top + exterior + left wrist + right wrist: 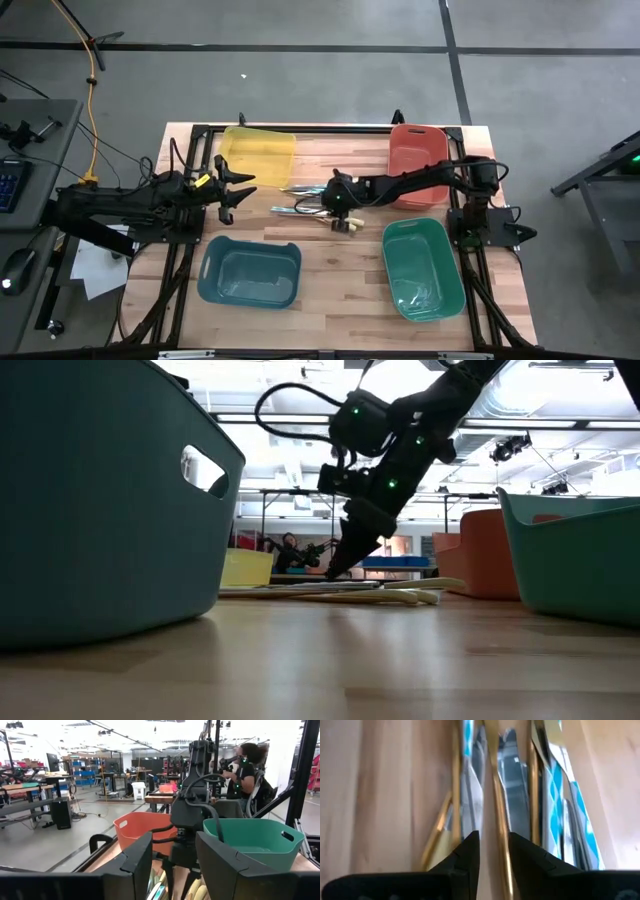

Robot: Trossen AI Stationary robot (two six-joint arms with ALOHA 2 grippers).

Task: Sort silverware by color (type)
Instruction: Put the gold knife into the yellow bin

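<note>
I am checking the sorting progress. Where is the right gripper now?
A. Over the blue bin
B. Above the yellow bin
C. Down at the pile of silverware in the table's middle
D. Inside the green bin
C: in the high view the right gripper sits at the silverware pile between the bins.

Silverware: we see one loose heap, mid-table, in the space between the four bins. Thin pieces lie flat on the wood, mostly running left to right, overlapping. Silver-grey ones sit at the far-left side; cream-yellow handles poke out at the near-right. Up close we note gold-tan stems, shiny grey blades and teal-tinted pieces lying side by side, touching. From table height the pile stays low.
</note>
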